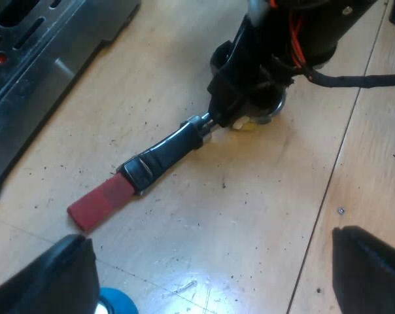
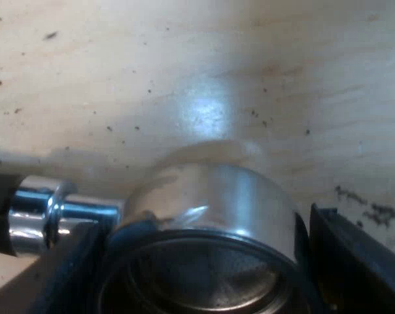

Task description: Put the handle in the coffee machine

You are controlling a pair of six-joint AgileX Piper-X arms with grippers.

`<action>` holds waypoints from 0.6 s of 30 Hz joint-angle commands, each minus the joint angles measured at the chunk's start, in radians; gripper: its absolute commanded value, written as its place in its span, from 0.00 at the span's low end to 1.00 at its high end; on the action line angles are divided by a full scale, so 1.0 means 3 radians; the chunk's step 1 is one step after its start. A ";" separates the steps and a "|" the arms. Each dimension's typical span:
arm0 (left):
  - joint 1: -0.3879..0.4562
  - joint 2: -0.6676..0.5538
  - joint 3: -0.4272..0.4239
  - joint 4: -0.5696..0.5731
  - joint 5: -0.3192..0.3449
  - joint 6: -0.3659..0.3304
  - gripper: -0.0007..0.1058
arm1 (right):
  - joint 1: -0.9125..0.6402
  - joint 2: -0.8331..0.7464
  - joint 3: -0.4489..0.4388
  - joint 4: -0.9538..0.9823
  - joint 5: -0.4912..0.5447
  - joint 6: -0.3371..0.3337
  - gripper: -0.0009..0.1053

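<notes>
The metal holder [image 1: 165, 154] lies flat on the wooden table, its dark handle ending in a red tip [image 1: 99, 203]. My right gripper [image 1: 246, 98] comes down over the holder's basket end. In the right wrist view its fingers [image 2: 354, 261] press against both sides of the round metal basket [image 2: 210, 203], so my right gripper [image 2: 207, 268] is shut on it; the chrome neck [image 2: 47, 212] sticks out sideways. My left gripper [image 1: 210, 288] hovers open above the table near the red tip, holding nothing.
The espresso machine's metal base [image 1: 40, 65] with its slotted drip tray stands beyond the red tip. A blue round object [image 1: 116, 304], perhaps the tamper, peeks out beside one left finger. Bare wooden boards [image 1: 263, 196] surround the holder.
</notes>
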 commanded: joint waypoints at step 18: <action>-0.0014 -0.0017 -0.0046 0.0058 0.0171 0.0803 0.72 | -0.0195 -0.0540 -0.0010 0.0410 -0.0735 -0.0989 0.01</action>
